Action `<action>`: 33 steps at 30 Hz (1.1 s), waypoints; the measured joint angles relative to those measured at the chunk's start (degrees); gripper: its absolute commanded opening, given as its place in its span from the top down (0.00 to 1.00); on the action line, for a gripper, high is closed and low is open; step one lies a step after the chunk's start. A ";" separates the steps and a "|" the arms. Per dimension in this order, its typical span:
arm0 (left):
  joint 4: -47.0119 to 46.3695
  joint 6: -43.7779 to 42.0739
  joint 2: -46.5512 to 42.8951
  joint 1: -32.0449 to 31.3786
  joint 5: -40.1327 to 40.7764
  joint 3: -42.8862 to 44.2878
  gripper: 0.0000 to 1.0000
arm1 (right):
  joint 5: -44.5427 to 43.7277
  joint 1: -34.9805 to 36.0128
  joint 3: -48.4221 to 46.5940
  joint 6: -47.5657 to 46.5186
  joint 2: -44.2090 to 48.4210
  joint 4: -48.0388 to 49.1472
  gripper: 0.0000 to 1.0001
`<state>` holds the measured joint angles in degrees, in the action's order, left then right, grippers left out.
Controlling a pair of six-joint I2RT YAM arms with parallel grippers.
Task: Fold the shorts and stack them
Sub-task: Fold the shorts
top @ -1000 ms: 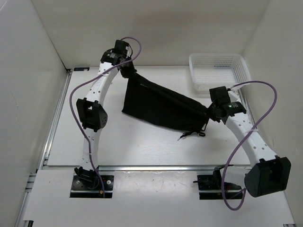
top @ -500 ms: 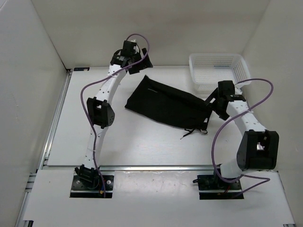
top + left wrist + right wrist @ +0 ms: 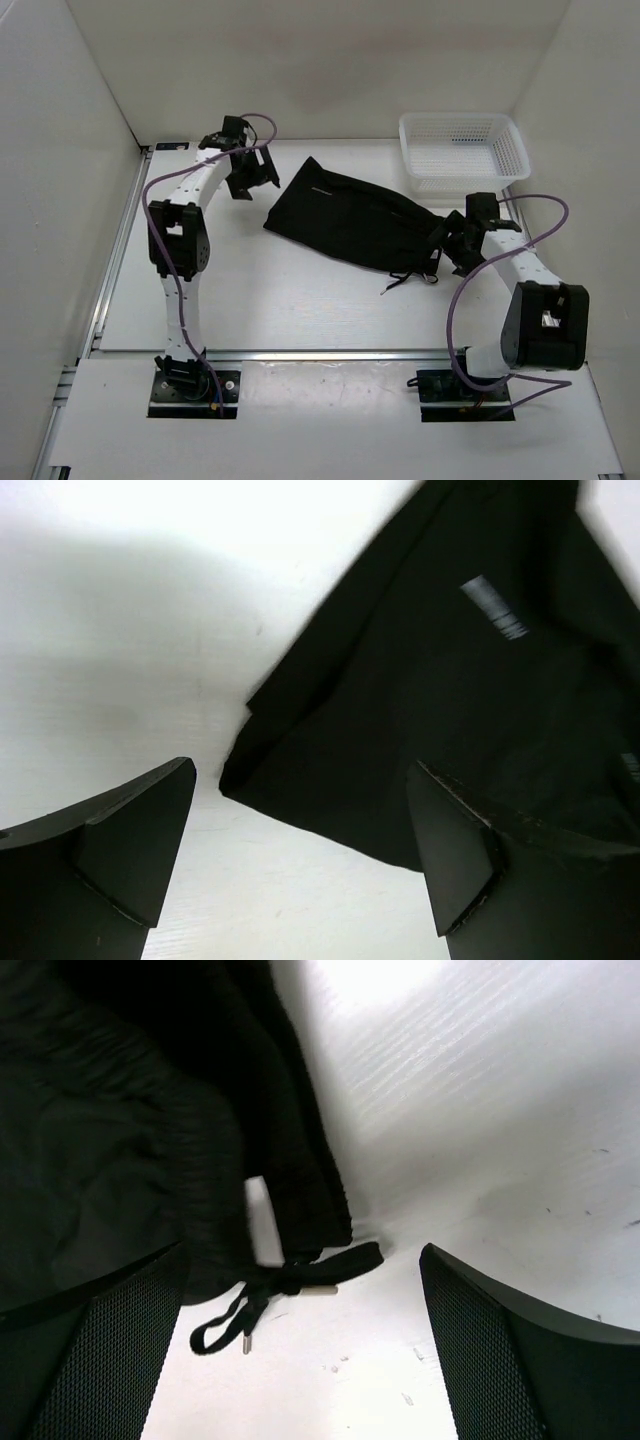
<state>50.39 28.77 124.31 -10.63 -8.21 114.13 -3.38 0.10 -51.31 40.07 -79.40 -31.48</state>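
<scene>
The black shorts (image 3: 350,222) lie folded in a slanted band across the middle of the table, drawstring (image 3: 405,279) trailing off the near right end. My left gripper (image 3: 252,172) hangs open just left of their far end; its wrist view shows a corner of the shorts (image 3: 420,680) ahead, nothing between the fingers. My right gripper (image 3: 450,238) stands open beside the waistband end; its wrist view shows the waistband (image 3: 180,1130) and the knotted drawstring (image 3: 290,1285) on the table between the spread fingers, untouched.
A white mesh basket (image 3: 462,148) sits at the back right corner, close behind the right arm. White walls enclose the table on the left, back and right. A metal rail (image 3: 120,240) runs along the left edge.
Both grippers have let go of the shorts, which dropped flat onto the table. The left arm pulled back to the left and the right arm folded lower and nearer.
</scene>
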 measured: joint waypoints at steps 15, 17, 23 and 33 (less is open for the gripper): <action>3.32 0.57 15.10 -0.90 -4.42 6.62 0.90 | 11.74 -4.24 -4.11 -3.41 -17.97 8.68 0.82; 3.39 0.44 15.85 -0.90 -5.11 6.67 0.90 | 13.62 -4.26 -4.33 -4.02 -18.58 9.16 0.95; 1.62 2.21 11.28 -0.17 -3.30 -1.05 0.90 | 15.21 -4.31 -4.90 -7.32 -18.56 9.14 1.00; 1.42 5.03 -16.92 4.63 6.14 -31.63 0.90 | 17.81 3.26 -4.07 -14.53 -13.42 1.11 0.43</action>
<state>51.81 33.80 107.39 -6.00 -2.07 82.50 14.44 3.36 -55.37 25.54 -92.82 -30.37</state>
